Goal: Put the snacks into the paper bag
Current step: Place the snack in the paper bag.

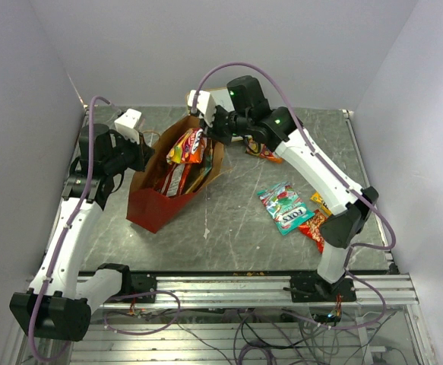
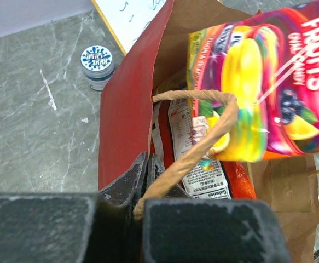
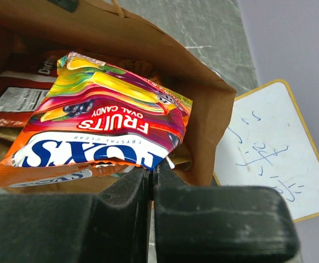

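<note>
The red paper bag stands open at the table's left-centre, with several packets inside, one a long red chip bag. My left gripper is shut on the paper bag's near rim, beside its twisted handle. My right gripper is shut on the corner of a yellow-and-magenta Fox's fruit candy packet and holds it in the bag's mouth, above the other packets. The packet also shows in the left wrist view. On the table lie a teal packet and a red-orange packet.
Another orange packet lies partly hidden under my right arm. A yellow-edged whiteboard card lies behind the bag. A small jar with a blue-and-white lid stands left of the bag. Grey walls close in on three sides.
</note>
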`<state>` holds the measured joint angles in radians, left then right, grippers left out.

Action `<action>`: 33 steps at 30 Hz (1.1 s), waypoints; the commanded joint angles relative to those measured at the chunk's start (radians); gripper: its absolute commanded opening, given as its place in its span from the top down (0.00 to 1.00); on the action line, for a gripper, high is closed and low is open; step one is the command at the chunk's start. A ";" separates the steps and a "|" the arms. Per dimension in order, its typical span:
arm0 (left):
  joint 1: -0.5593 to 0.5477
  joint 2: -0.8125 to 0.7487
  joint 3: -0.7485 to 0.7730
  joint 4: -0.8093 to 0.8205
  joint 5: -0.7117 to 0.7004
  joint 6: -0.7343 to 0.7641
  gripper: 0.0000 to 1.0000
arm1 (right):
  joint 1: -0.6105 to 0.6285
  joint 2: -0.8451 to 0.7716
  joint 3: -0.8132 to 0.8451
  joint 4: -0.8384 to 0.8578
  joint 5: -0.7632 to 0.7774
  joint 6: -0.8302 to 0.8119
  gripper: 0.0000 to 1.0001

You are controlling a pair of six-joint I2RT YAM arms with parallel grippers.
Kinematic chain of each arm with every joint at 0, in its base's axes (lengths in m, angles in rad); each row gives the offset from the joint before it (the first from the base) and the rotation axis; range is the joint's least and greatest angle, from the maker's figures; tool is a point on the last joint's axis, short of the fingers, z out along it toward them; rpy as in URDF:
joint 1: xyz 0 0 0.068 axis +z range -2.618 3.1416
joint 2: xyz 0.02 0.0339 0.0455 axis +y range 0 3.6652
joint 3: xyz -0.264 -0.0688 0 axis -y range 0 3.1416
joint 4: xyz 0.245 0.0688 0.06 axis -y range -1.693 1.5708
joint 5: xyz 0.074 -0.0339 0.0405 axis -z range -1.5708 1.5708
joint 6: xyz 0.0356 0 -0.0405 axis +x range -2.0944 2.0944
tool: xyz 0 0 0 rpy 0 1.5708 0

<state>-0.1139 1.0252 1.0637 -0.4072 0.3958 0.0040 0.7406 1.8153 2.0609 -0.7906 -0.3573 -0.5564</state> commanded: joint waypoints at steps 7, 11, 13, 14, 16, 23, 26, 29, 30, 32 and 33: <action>0.005 -0.042 -0.013 0.054 0.047 0.001 0.93 | 0.049 0.143 0.138 -0.023 0.090 -0.036 1.00; 0.005 -0.046 -0.015 0.056 0.052 0.001 0.93 | 0.062 0.168 0.124 -0.013 0.133 -0.047 1.00; 0.005 -0.046 -0.016 0.057 0.054 0.001 0.93 | 0.063 0.185 0.130 -0.013 0.153 -0.048 1.00; 0.005 -0.046 -0.017 0.058 0.055 -0.001 0.93 | 0.063 0.193 0.135 -0.012 0.163 -0.045 1.00; 0.005 -0.049 -0.019 0.058 0.054 -0.001 0.93 | 0.062 0.200 0.141 -0.007 0.175 -0.037 0.95; 0.005 -0.059 -0.024 0.057 0.053 0.003 0.93 | 0.062 0.229 0.163 0.007 0.203 -0.007 0.74; 0.005 -0.061 -0.025 0.057 0.054 0.004 0.93 | 0.062 0.222 0.166 0.008 0.215 -0.004 0.70; 0.005 -0.060 -0.027 0.059 0.053 0.004 0.93 | 0.063 0.212 0.149 0.018 0.223 -0.003 0.67; 0.005 -0.061 -0.028 0.060 0.053 0.004 0.93 | 0.062 0.189 0.141 0.023 0.222 -0.003 0.67; 0.005 -0.061 -0.028 0.060 0.054 0.002 0.93 | 0.062 0.171 0.125 0.030 0.213 -0.008 0.66; 0.005 -0.060 -0.027 0.060 0.055 0.003 0.93 | 0.063 0.169 0.119 0.029 0.209 -0.009 0.66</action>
<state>-0.1139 0.9890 1.0348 -0.3943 0.4129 0.0040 0.8051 2.0422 2.1876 -0.8021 -0.1513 -0.5697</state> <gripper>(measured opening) 0.073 0.336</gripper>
